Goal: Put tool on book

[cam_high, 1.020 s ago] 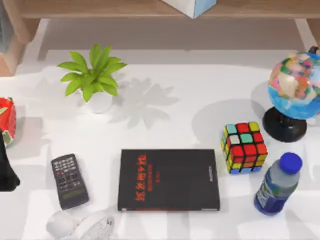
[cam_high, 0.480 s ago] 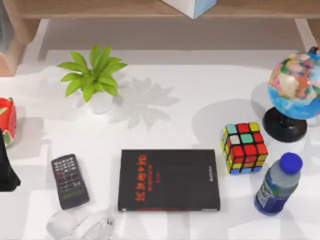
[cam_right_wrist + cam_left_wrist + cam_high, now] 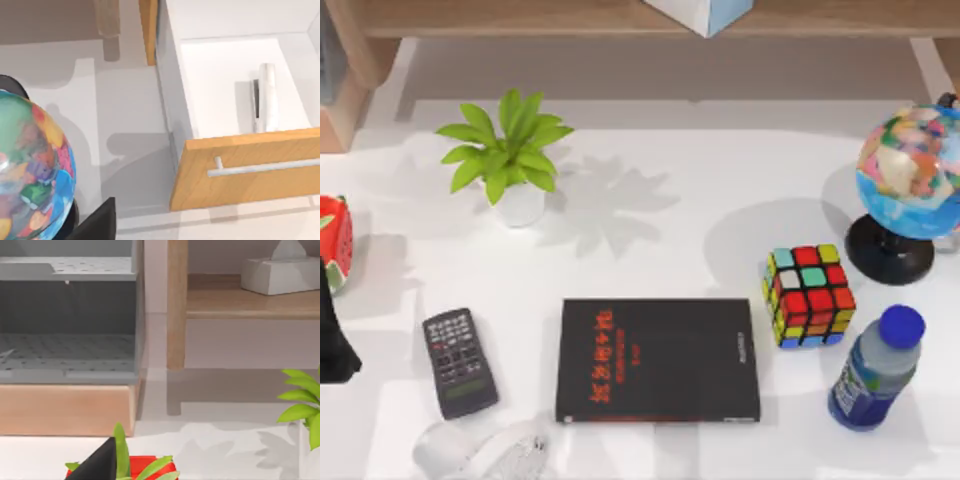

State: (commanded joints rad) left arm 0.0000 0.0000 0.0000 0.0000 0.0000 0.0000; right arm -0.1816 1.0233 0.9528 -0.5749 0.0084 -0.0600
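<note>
The book (image 3: 658, 360) lies flat on the white table (image 3: 650, 230) between the calculator (image 3: 459, 362) and the puzzle cube (image 3: 808, 296). The tool (image 3: 265, 97) lies inside the open drawer (image 3: 240, 125), seen from the right wrist, beside the globe (image 3: 30, 165). Whether either gripper is open or closed cannot be told.

The book (image 3: 658, 360) has a matt black cover. The counter (image 3: 650, 250) is smooth and white — faintly glossy. The drawer (image 3: 240, 172) has a wood front with a metal-looking bar handle; the tool (image 3: 265, 97) inside looks like smooth pale plastic. The bottle (image 3: 875, 370) is clear blue plastic.
</note>
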